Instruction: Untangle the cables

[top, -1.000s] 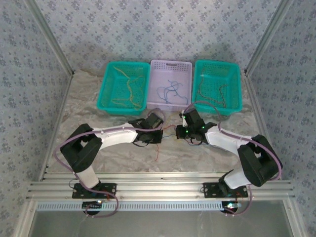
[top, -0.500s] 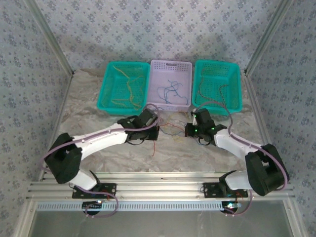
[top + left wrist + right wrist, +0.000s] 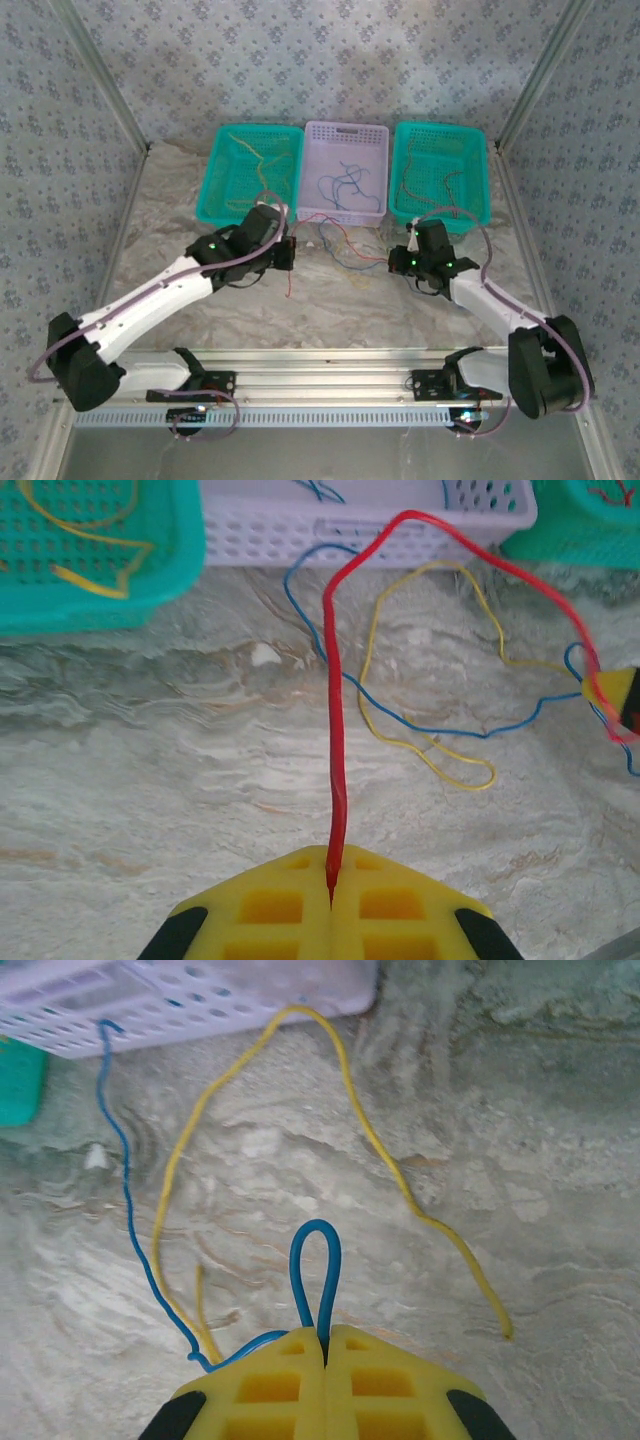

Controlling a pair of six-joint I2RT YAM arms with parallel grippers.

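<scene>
Left gripper (image 3: 330, 885), before the lilac basket's (image 3: 345, 131) left corner: jaws pressed together on a red cable (image 3: 334, 730). Right gripper (image 3: 325, 1345), before the basket's right corner: jaws pinching a loop of blue cable (image 3: 315, 1255). A yellow cable (image 3: 375, 1150) lies on the table (image 3: 330, 310) just before the basket. Inside the basket are blue cables (image 3: 345, 188). Teal baskets (image 3: 255, 128) flank it.

2 teal baskets (image 3: 208, 178) flank 1 lilac basket (image 3: 345, 128).
</scene>
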